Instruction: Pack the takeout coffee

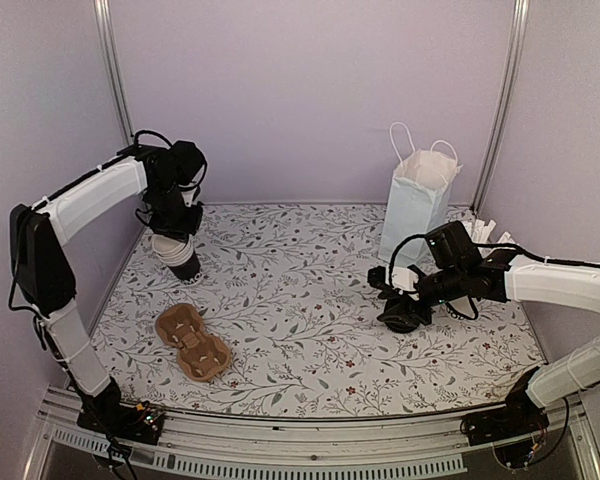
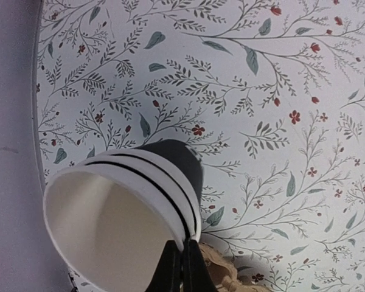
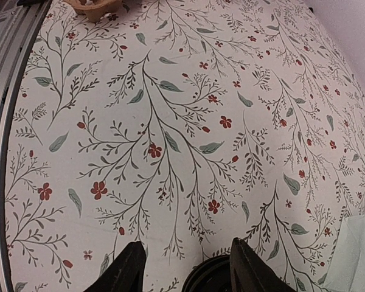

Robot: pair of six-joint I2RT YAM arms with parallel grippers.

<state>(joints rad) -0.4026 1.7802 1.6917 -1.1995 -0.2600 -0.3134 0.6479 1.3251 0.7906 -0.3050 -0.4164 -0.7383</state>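
Upper left: left gripper [image 2: 182,260] jaws pinch rim of small black paper cup [image 2: 118,225], likely steadying it. Right gripper [image 3: 188,266] jaws half open astride round black plastic lid [image 3: 210,275], likely pre-grasp.

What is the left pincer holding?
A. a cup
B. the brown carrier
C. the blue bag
A: the left pincer pinches the rim of the cup, while the bag and the carrier sit away from it.
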